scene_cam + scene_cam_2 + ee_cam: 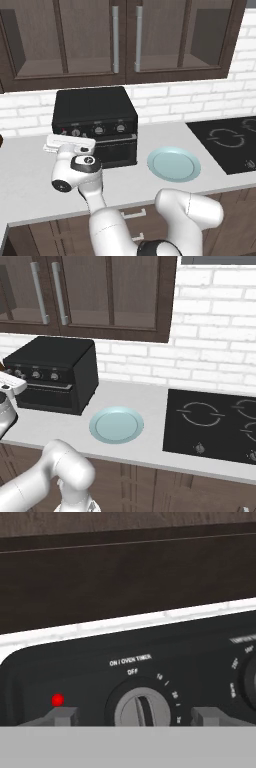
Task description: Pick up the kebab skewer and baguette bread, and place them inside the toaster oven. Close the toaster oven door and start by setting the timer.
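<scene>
Hand view: your claw [132,717] is spread open, one tip either side of the timer knob [141,710] on the toaster oven [95,107], door [114,148] shut. Risk: closing off-centre, tips slip, knob won't turn.

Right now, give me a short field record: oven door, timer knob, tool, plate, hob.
toaster oven: black, on the counter against the brick wall
toaster oven door: looks shut
timer knob: marked ON / OVEN TIMER, pointer near OFF; red light lit beside it
tool: tips either side of the timer knob, not gripping it
plate: pale blue, right of the oven
hob: black, far right
</scene>
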